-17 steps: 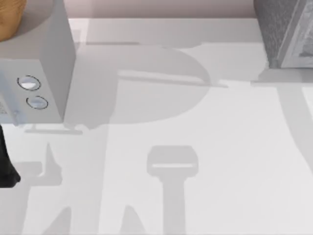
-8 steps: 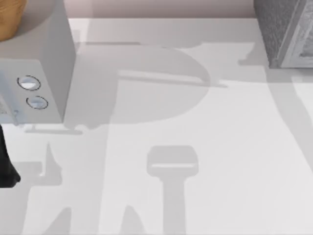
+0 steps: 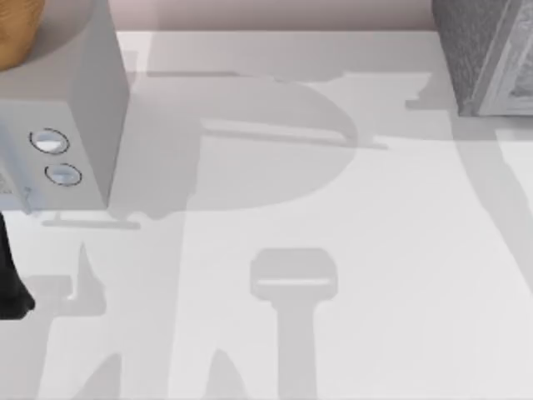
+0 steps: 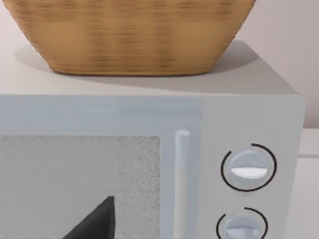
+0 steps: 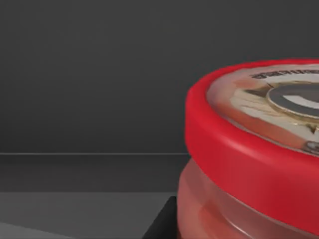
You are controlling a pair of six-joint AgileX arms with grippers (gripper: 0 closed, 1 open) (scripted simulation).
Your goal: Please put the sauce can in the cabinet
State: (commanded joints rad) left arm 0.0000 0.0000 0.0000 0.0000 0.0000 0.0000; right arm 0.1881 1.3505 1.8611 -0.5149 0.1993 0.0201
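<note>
Sauce can: the red sauce can point(image 5: 249, 164) is very close to the right wrist camera, with dark grey walls behind it and a dark floor under it — so I think it is already inside the cabinet.

Cabinet: the dark speckled cabinet point(image 3: 483, 50) stands at the far right corner of the tabletop point(image 3: 333, 317).

Right claw: a small dark piece sits just beside the bottom of the can. I cannot tell if the right claw is pinching the can or has let go.

Left claw: a dark tip of the left claw point(image 4: 97, 221) is near the door of the light-grey box with two round knobs point(image 3: 75, 125) at the far left edge, and a basket point(image 4: 129, 35) sits on top. I cannot tell if it is spread or pressed together.

Step now: placing the can inside — almost done, I think.

Next move: set the can flat on the cabinet floor, let go, and pull straight back without knocking it over.
</note>
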